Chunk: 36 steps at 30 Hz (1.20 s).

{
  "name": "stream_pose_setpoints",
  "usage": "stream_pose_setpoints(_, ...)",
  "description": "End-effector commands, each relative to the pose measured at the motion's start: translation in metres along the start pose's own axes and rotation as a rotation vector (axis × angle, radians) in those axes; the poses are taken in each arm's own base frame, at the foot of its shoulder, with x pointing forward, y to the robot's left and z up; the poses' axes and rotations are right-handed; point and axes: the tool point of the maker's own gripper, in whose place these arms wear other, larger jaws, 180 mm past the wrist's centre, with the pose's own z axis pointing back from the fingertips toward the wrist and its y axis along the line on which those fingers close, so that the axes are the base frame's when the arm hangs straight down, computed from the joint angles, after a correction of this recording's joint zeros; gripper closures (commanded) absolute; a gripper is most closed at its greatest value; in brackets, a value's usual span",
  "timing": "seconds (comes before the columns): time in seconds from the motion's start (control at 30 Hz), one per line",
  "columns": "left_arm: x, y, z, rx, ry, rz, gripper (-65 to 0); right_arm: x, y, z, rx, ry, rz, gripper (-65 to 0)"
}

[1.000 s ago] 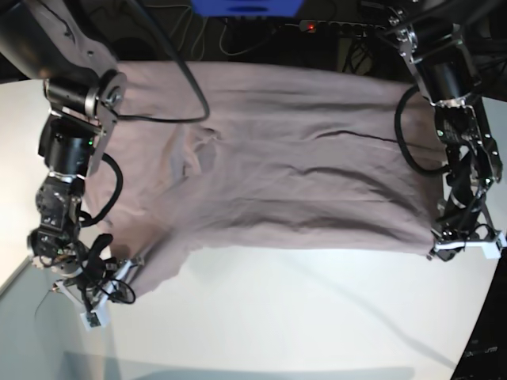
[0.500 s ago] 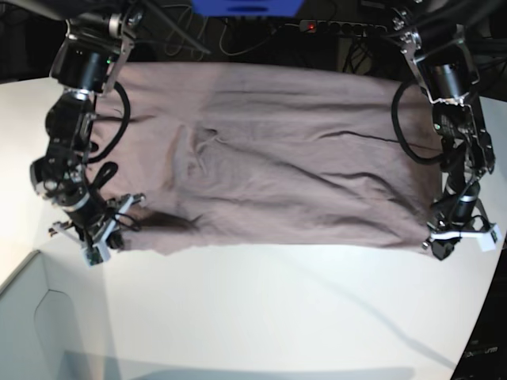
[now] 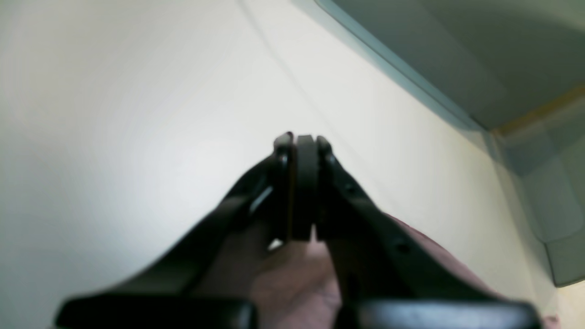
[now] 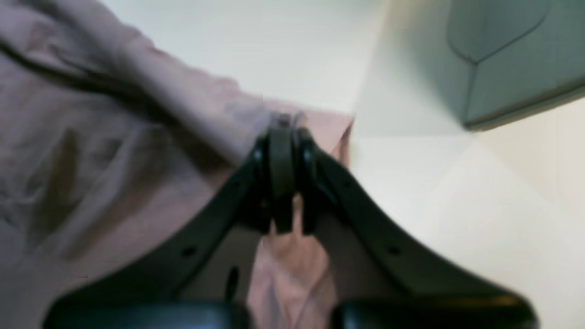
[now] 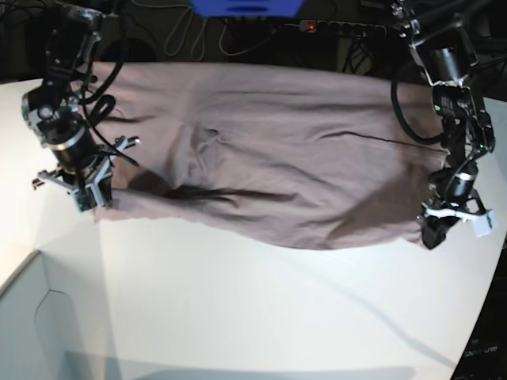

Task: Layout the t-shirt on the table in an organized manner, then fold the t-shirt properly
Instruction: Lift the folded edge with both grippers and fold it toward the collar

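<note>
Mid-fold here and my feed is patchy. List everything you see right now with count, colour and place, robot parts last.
t-shirt: one, dusty mauve, spread wide across the far half of the table, near edge lifted at both corners.
table: one, white, under everything.
power strip: one, dark with a red light, behind the table.
blue object: one, top edge of the base view.
right gripper: black, shut on the t-shirt's corner.
left gripper: black, shut on the t-shirt's opposite corner.

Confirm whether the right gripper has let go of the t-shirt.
No: in the right wrist view the right gripper is shut on a fold of the t-shirt.
</note>
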Motion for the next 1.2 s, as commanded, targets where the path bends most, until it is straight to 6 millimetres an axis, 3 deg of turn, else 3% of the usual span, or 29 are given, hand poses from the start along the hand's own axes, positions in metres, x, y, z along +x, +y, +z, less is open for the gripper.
stream_pose_setpoints(0.0, 0.027, -0.004, -0.002, -0.027, -0.079, -0.008, 0.0, 0.013, 0.0, 0.008, -0.009, -0.05, 0.0, 0.0)
stream_pose_setpoints(0.17, 0.031, 0.002, 0.002, -0.016, -0.094, -0.002, 0.0, -0.004, 0.023, 0.029, 0.012, -0.014, -0.028, 0.0)
stream_pose_setpoints(0.37, 0.039, 0.007, 0.009, -0.023, -0.123, 0.0, 0.0, -0.029, 0.037, 0.041, 0.041, 0.05, -0.036, 0.0)
stream_pose_setpoints(0.47, 0.032, 0.012, 0.014, -0.012, -0.106, 0.0, 0.0, -0.038, 0.037, 0.046, 0.04, 0.074, -0.036, 0.0)
stream_pose_setpoints(0.63, 0.021, 0.01, 0.022, -0.043, -0.084, -0.01, 0.0, -0.052, 0.02, 0.053, -0.01, 0.109, -0.051, 0.0)
stream_pose_setpoints(0.87, 0.012, 0.016, 0.033, -0.034, -0.059, -0.023, 0.0, -0.07, 0.029, 0.071, 0.007, 0.161, -0.045, 0.0)
stream_pose_setpoints(1.03, 0.018, 0.016, 0.035, -0.036, -0.069, -0.041, 0.0, -0.064, 0.051, 0.082, 0.047, 0.135, -0.053, 0.0)
stream_pose_setpoints(1.17, 0.026, 0.027, 0.044, -0.003, -0.092, -0.038, 0.0, -0.061, 0.065, 0.091, 0.068, 0.096, -0.08, 0.0)
